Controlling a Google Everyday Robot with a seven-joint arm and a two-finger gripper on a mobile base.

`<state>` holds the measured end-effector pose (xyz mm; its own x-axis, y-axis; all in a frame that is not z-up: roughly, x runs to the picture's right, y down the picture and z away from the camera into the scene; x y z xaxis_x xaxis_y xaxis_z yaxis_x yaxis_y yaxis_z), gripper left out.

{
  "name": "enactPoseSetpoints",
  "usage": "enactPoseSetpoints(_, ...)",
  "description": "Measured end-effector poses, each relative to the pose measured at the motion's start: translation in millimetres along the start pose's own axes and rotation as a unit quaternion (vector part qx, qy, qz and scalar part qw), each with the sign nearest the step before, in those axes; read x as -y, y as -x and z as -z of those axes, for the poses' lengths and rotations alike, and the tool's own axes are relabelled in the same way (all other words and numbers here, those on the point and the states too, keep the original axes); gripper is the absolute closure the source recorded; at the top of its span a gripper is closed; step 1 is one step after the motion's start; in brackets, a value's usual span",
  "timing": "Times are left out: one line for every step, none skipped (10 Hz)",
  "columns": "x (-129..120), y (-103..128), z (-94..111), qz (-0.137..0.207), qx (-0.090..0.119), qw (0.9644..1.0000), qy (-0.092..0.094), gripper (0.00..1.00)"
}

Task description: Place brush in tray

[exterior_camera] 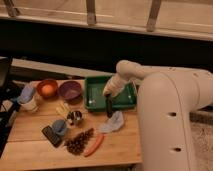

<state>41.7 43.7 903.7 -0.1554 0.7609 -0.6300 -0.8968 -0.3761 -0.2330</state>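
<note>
The green tray (95, 95) serves as the landmark: it sits at the far right of the wooden bench (30, 140). The end effector (108, 93) hangs over the tray's near right part, at the end of the white arm (131, 71) that reaches in from the robot's body on the right. Below it the brush (109, 106) stands nearly upright, a slim black shape whose lower end reaches the tray's near rim; its top end meets the end effector, which appears to be gripping it, though the fingers themselves cannot be made out.

Left of the tray stand a purple bowl (70, 90) and, further left, an orange bowl (47, 88). Just in front of the tray lies a pale blue cloth (114, 123). Further toward the near edge lie a carrot (93, 145) and a dark pine cone (79, 142), with a small metal cup (74, 117) left of the cloth.
</note>
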Motion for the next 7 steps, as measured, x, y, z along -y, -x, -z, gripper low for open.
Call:
enactPoseSetpoints(8.5, 4.0, -4.1, -0.014, -0.003, 0.9999, 0.001, 0.91)
enactPoseSetpoints(8.4, 6.2, -6.1, -0.015, -0.004, 0.9999, 0.001, 0.82)
enactPoseSetpoints(4.1, 8.6, -5.2, -0.012, -0.003, 0.9999, 0.001, 0.73)
enactPoseSetpoints(-0.9, 9.5, -0.1, -0.01, -0.002, 0.9999, 0.0, 0.63)
enactPoseSetpoints(-6.8, 11.6, 6.9, -0.007, 0.002, 1.0, 0.0, 0.51)
enactPoseSetpoints(-10.4, 12.7, 11.8, -0.004, 0.006, 1.0, 0.0, 0.43)
enactPoseSetpoints(-16.0, 14.0, 17.2, 0.001, 0.01, 0.9999, 0.0, 0.31)
